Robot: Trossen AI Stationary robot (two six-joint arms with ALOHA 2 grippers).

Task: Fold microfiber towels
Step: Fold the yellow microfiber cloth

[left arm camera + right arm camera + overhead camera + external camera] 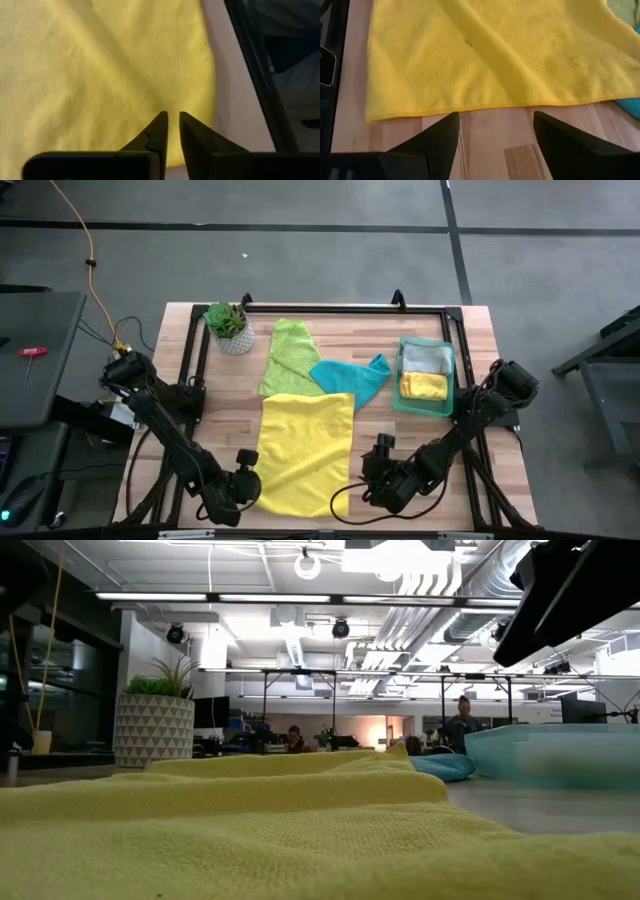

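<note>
I have the large yellow microfiber towel [305, 450] spread flat on the wooden desk [470, 340], near the front edge, between my two arms. My left end effector [170, 122] sits over that towel's front-left corner; its fingers stand a narrow slit apart with nothing between them, the tips just above the yellow cloth. My right end effector [495, 125] hovers at the towel's right edge with its fingers spread wide and empty, bare wood showing between them and the hem just ahead.

Behind the yellow towel lie a lime green microfiber towel [288, 355] and a teal blue microfiber towel [352, 377], both rumpled; the teal one overlaps the green one's edge and touches the yellow towel's far edge. To the right, a translucent green rectangular tray [400, 385] holds a folded grey towel [427, 357] and a folded yellow towel [425, 385] side by side. A small green potted plant [229, 326] stands at the back left of the desk.
</note>
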